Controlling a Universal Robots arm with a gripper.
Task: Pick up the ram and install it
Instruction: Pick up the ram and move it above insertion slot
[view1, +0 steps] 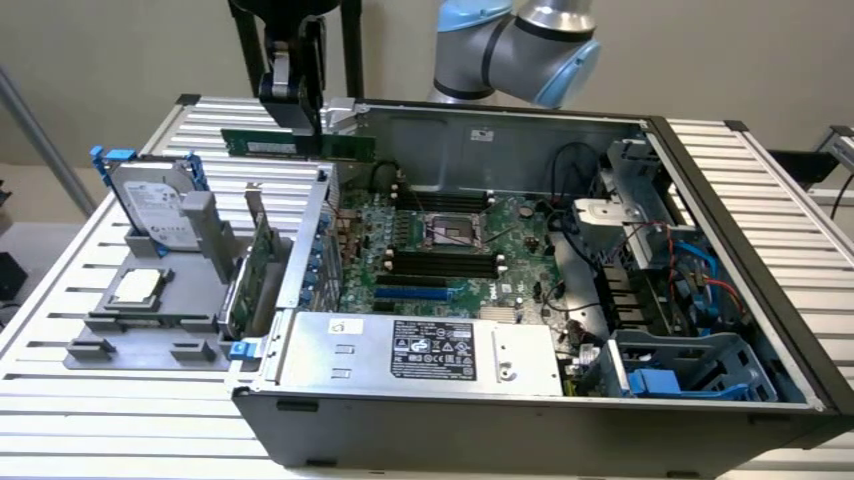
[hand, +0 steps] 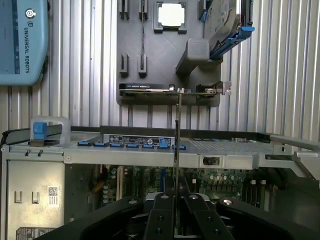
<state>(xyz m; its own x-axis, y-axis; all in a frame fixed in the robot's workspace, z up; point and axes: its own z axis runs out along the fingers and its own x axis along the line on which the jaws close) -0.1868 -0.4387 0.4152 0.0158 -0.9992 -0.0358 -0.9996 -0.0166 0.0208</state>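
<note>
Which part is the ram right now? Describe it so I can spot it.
Start at the open dark grey computer case and go to its far corner on the exterior view's left. There the black tool grips the ram, a long, thin green circuit-board stick. Unlike the larger green expansion card standing in the grey holder beside the case, it hangs in the air.

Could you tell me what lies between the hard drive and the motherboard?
In the exterior view, an upright expansion card and the case wall stand between hard drive and motherboard.
</note>
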